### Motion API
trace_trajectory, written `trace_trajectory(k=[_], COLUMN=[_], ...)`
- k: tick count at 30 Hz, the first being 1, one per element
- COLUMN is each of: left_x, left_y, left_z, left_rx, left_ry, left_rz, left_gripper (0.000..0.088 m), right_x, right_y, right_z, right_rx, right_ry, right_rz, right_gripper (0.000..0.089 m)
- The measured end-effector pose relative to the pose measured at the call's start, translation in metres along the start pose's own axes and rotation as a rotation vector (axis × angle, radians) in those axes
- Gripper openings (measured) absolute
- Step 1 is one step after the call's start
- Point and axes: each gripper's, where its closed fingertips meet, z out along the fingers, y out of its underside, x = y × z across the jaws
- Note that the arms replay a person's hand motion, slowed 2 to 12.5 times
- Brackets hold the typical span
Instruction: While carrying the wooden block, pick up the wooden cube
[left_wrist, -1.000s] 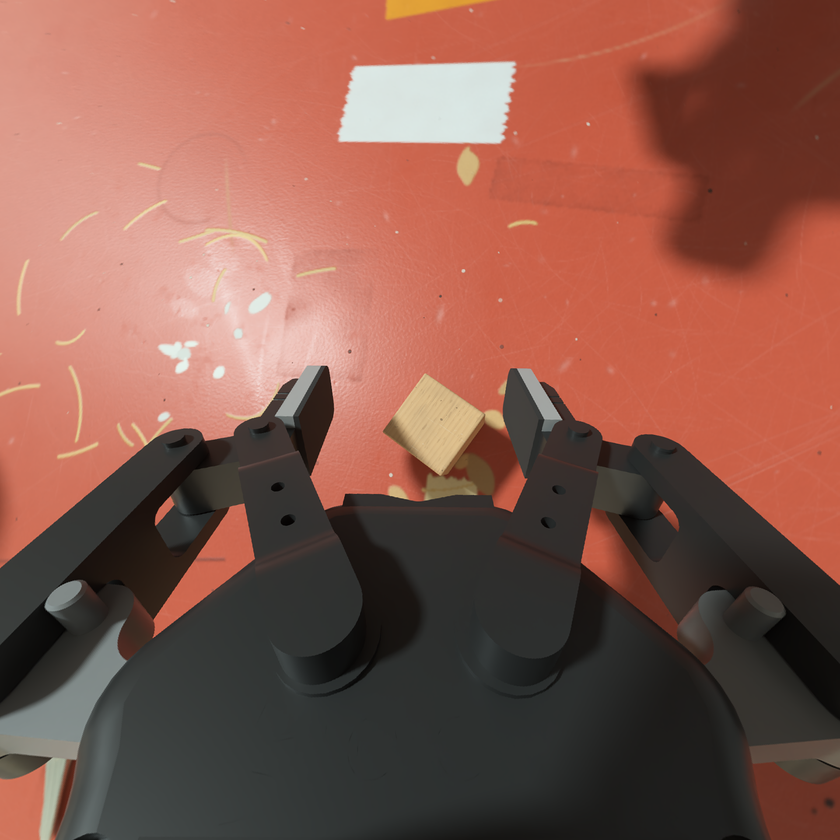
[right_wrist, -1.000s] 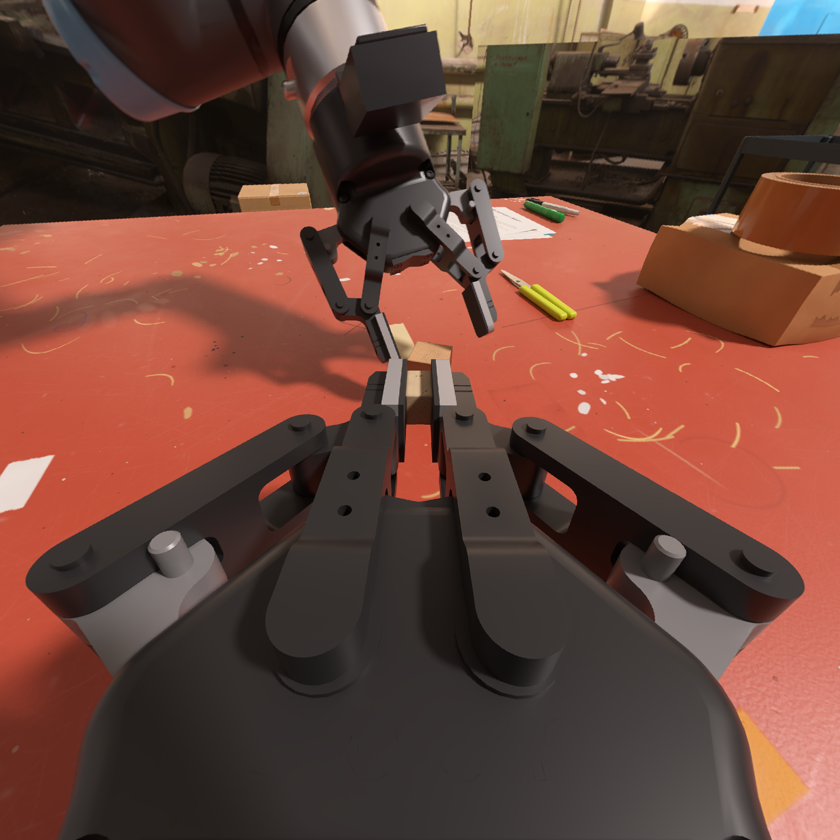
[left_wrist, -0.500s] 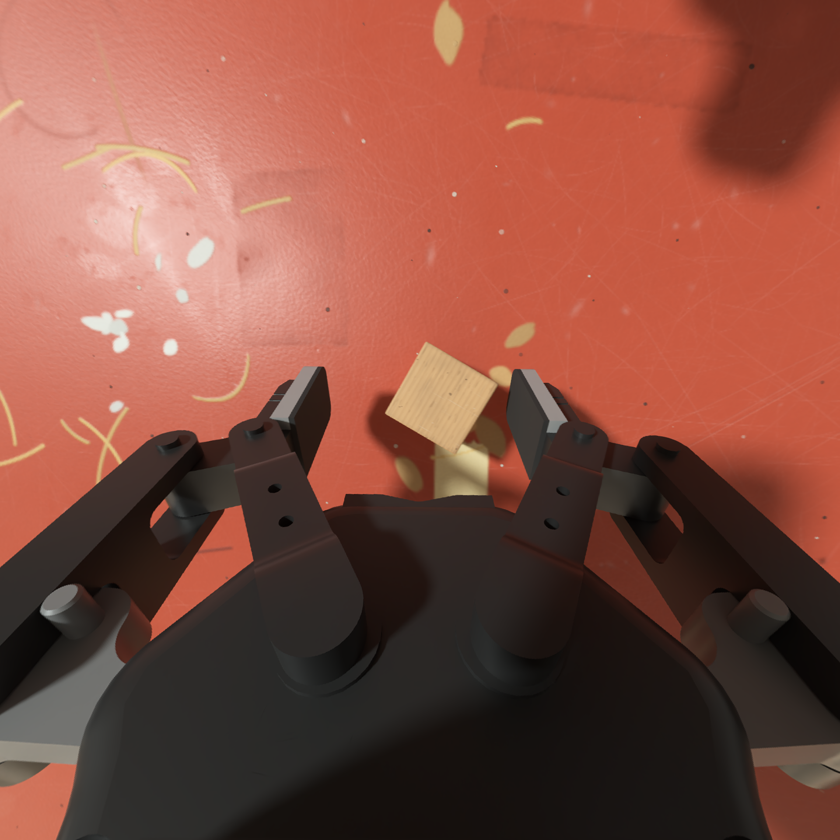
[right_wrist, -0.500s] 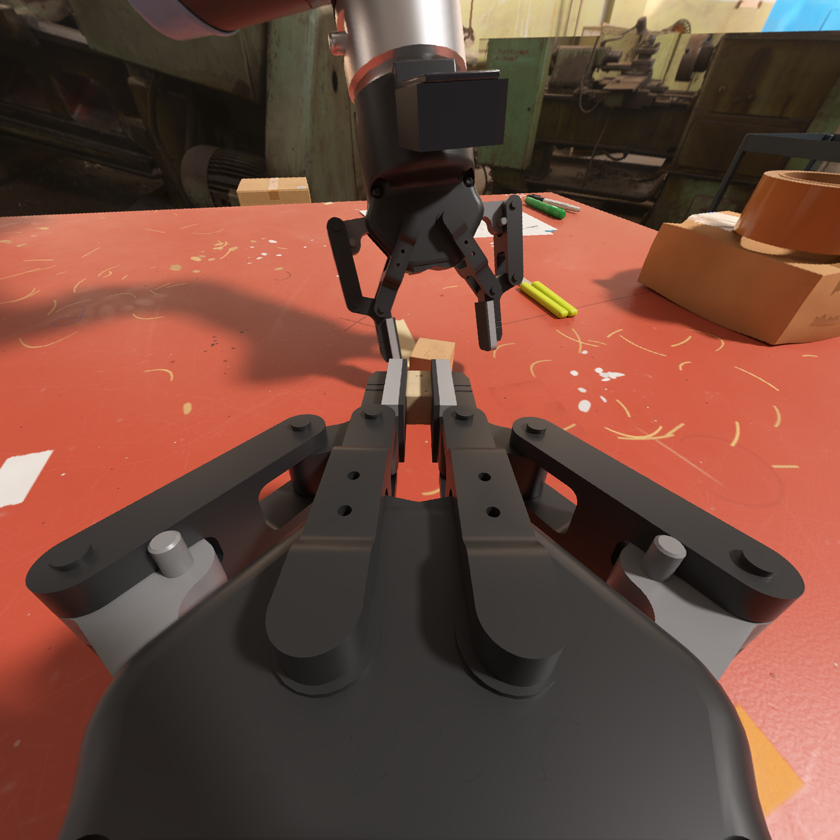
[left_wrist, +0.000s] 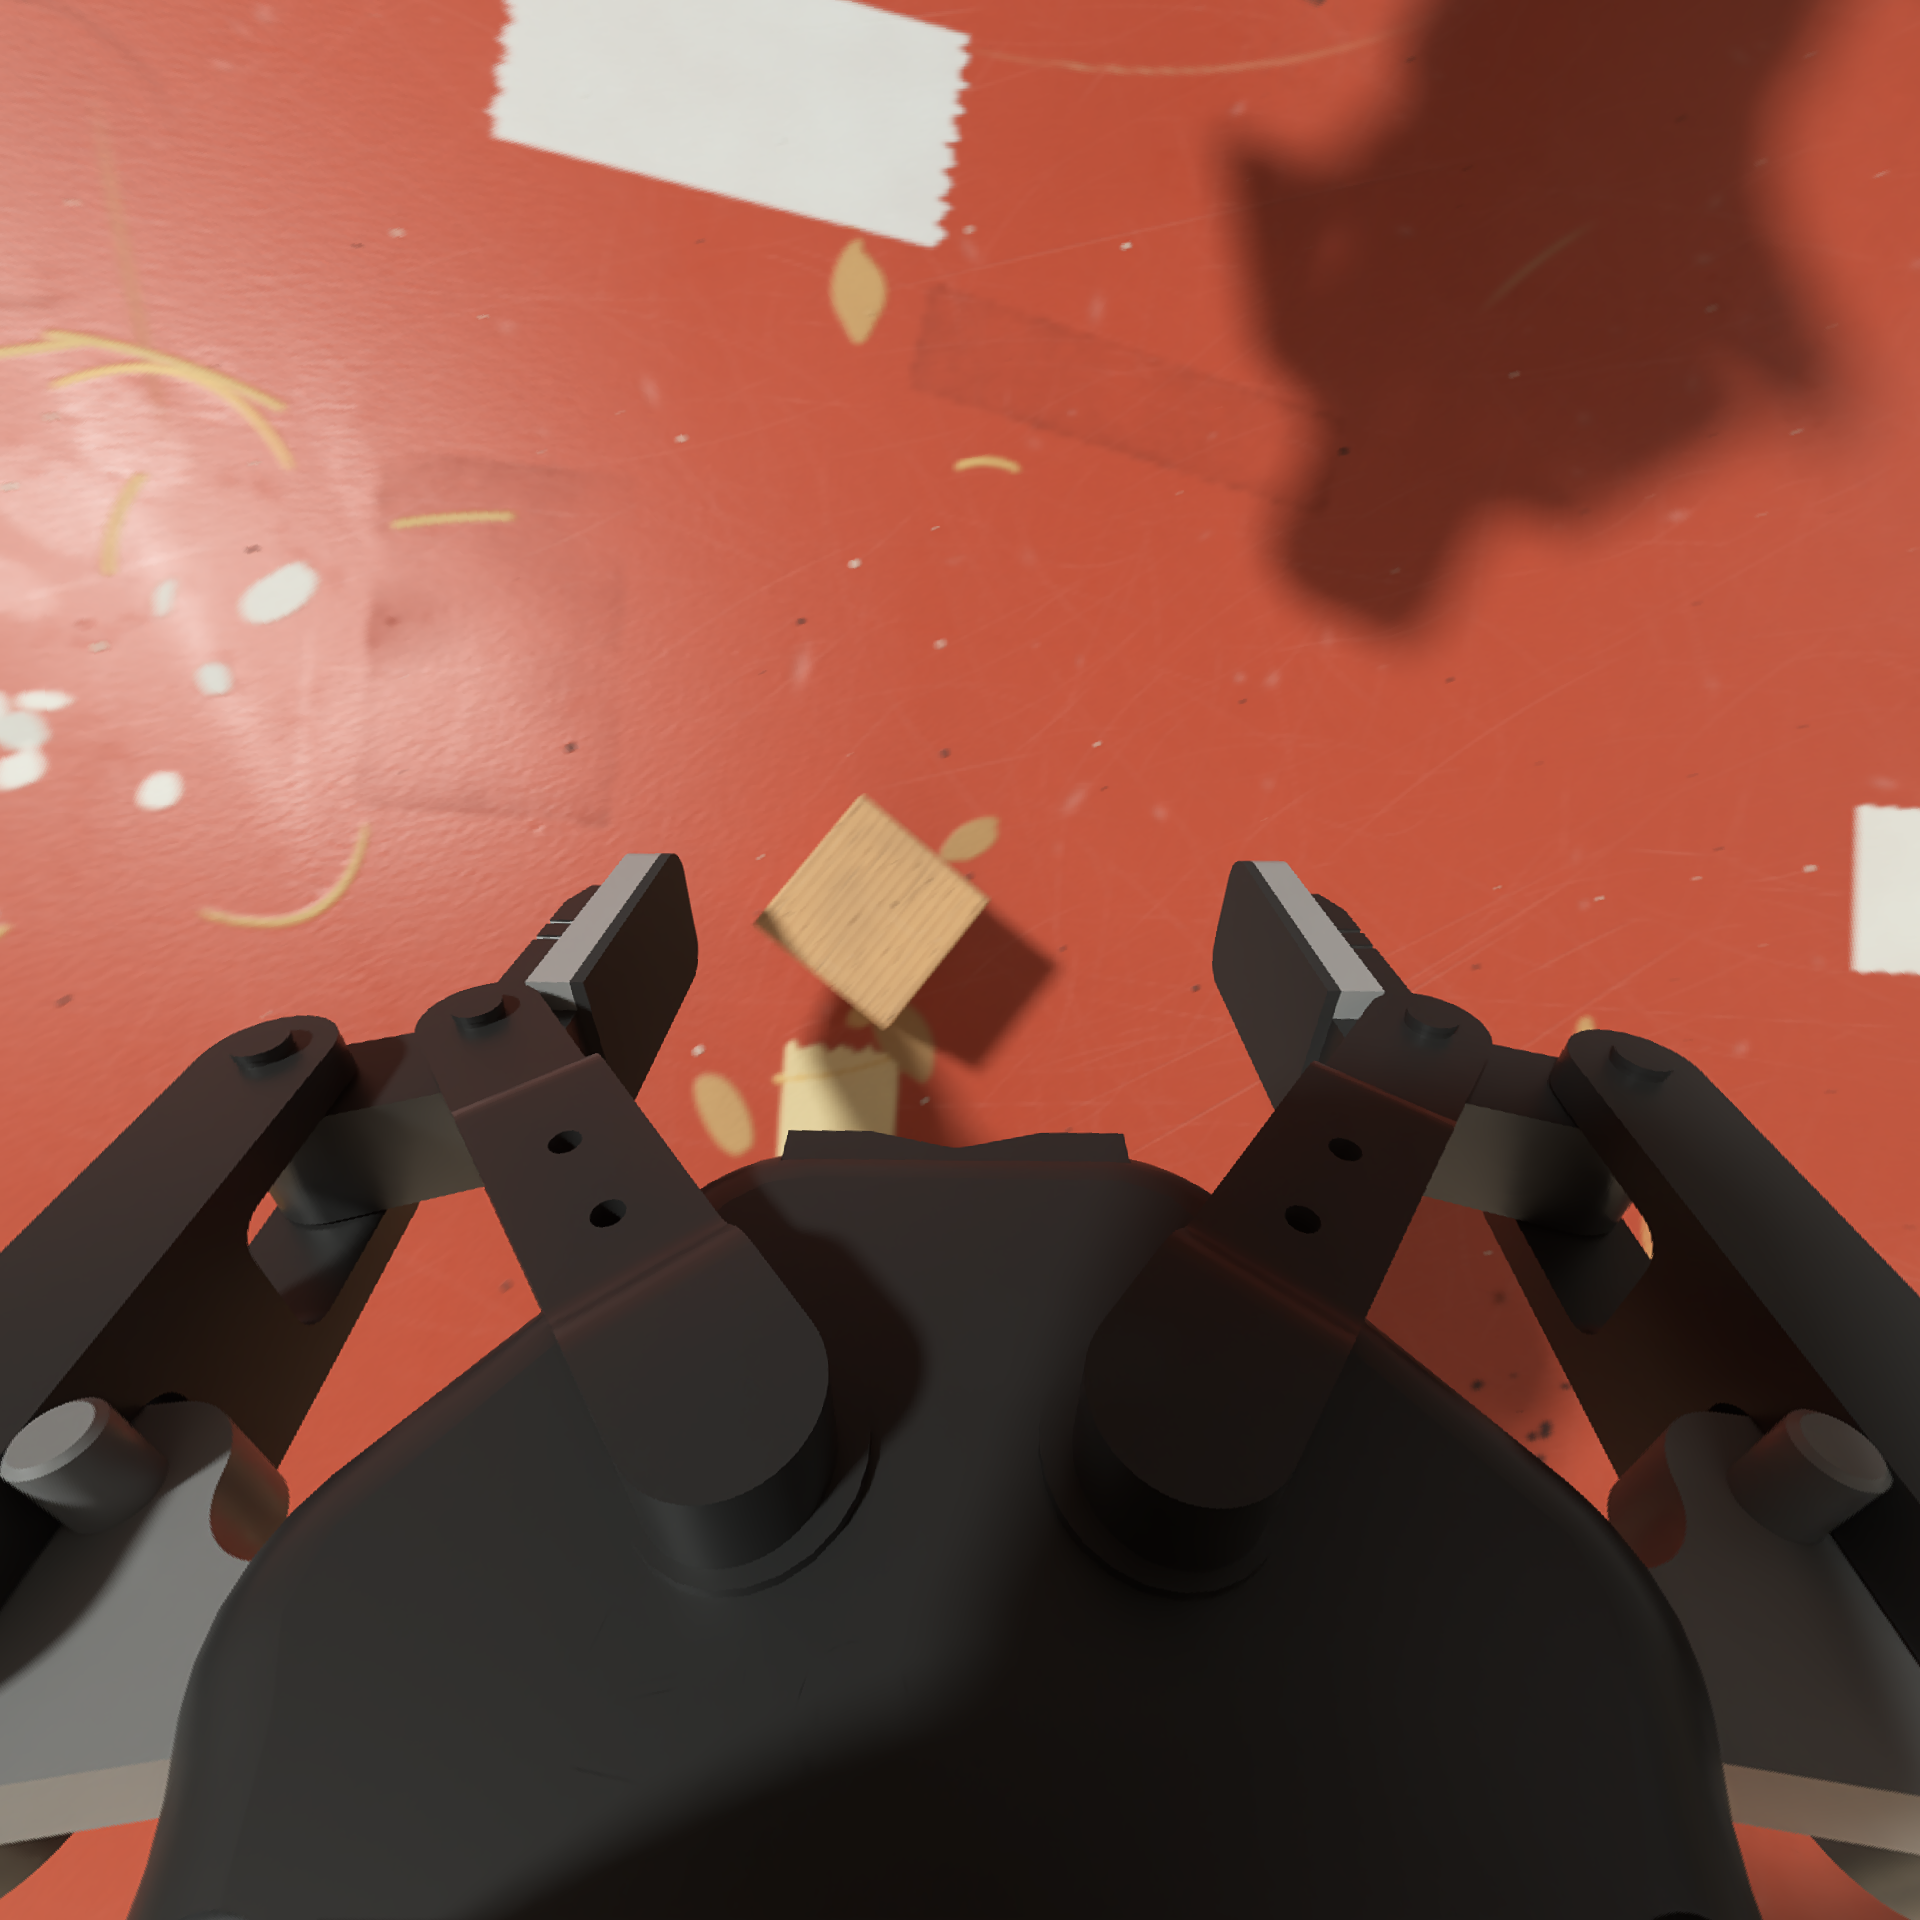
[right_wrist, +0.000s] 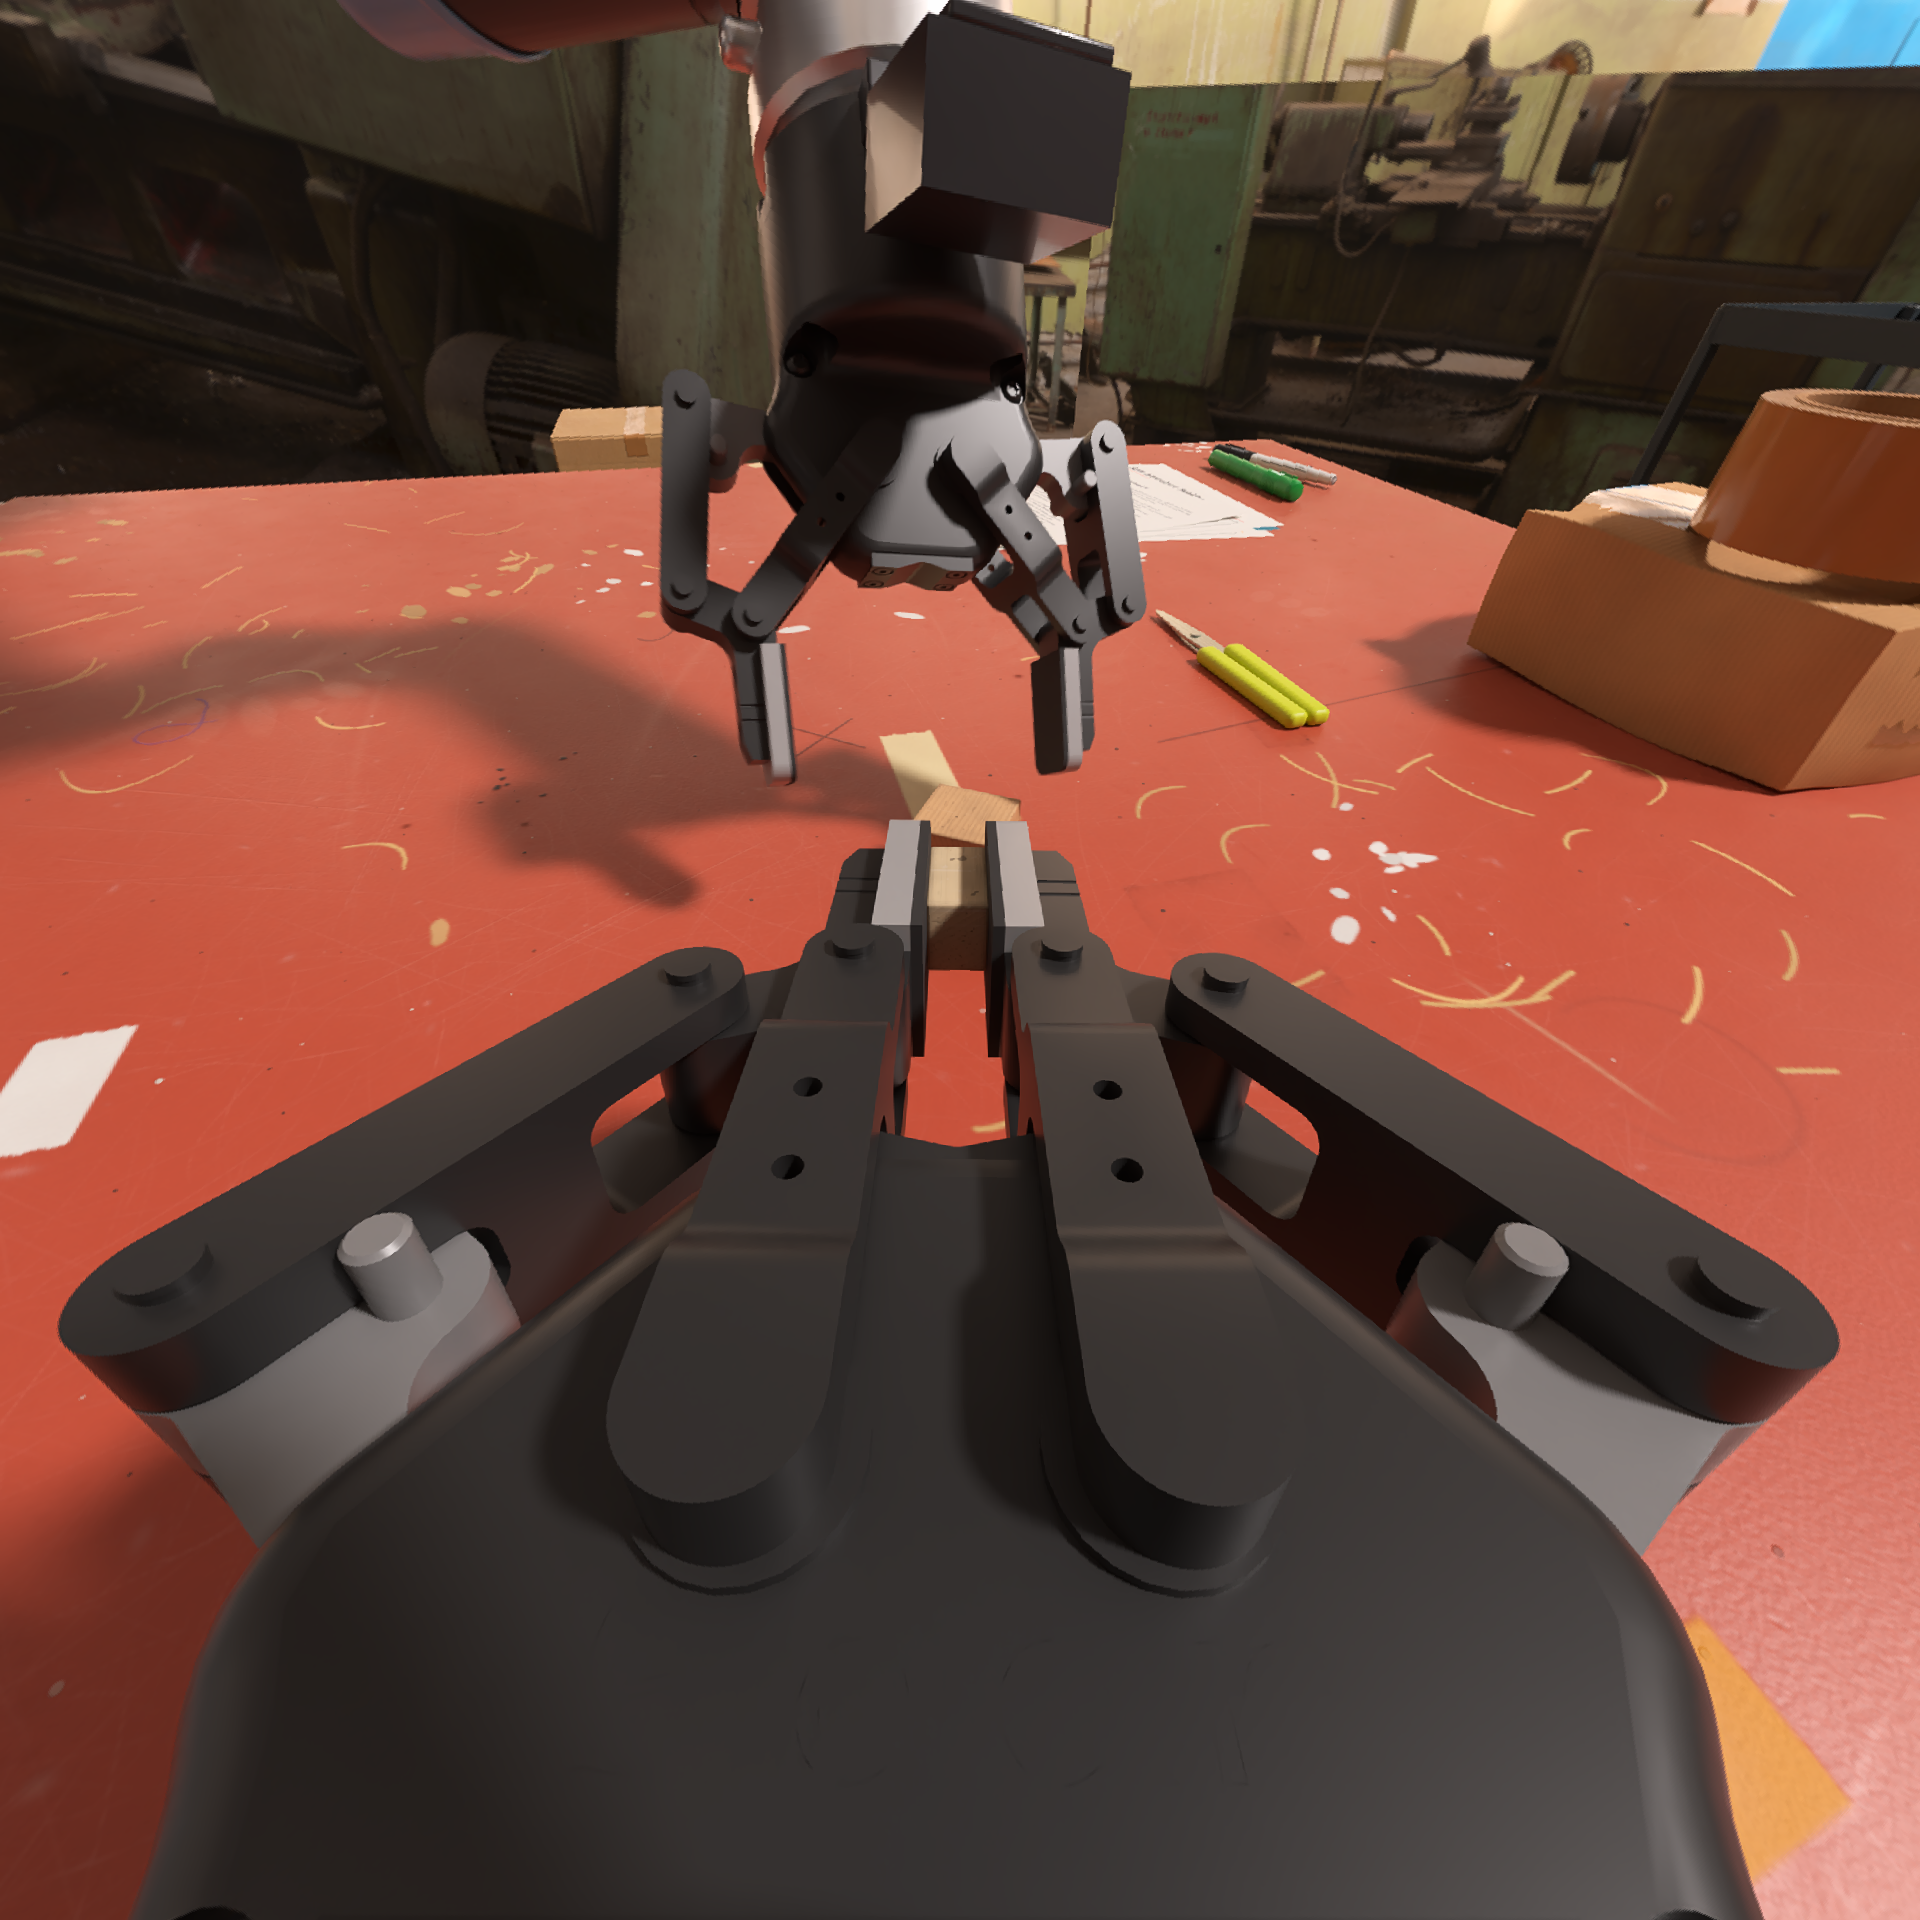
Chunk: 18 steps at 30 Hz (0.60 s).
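Left wrist view: left gripper (left_wrist: 954, 940) spread wide, nothing held, poised above the red table (left_wrist: 1143, 644). Wooden cube (left_wrist: 873, 912) at frame centre, resting on the table, corner toward the lens, between the two fingertips (left_wrist: 634, 935) but clear of both. Beige tape strip (left_wrist: 836, 1086) just below the cube in the frame; white tape patch (left_wrist: 727, 114) at upper centre; dark arm shadow (left_wrist: 1558, 312) at upper right.

Right wrist view: right gripper (right_wrist: 954, 883) at frame centre, jaws drawn nearly together and clamped on the wooden block (right_wrist: 956, 904), pale end face visible between the pads. Left gripper (right_wrist: 914, 738) seen beyond, in the upper middle, pointed straight down, fingers apart. Wooden cube (right_wrist: 966, 805) on the table just above the held block in the frame, below the open fingers. Yellow-handled pliers (right_wrist: 1252, 675) right of centre; green marker (right_wrist: 1257, 478) and paper sheet (right_wrist: 1195, 504) farther back; cardboard box (right_wrist: 1704, 644) carrying a brown roll (right_wrist: 1829, 478) at the right edge.
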Motion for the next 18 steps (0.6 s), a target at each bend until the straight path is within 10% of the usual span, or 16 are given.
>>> trace_trajectory(k=[5, 18], left_x=[-0.018, -0.022], left_y=[0.015, 0.023], left_z=[-0.008, -0.003], left_rx=[-0.037, -0.220], left_ry=[-0.076, -0.061], left_rz=[0.069, 0.536], left_gripper=[0.0854, 0.0695], right_x=[-0.001, -0.001], right_y=[-0.001, 0.001], right_z=[0.000, 0.001], right_rx=[0.002, -0.002], right_ry=[-0.002, -0.012], right_rz=[-0.002, 0.018], right_gripper=[0.0091, 0.0091])
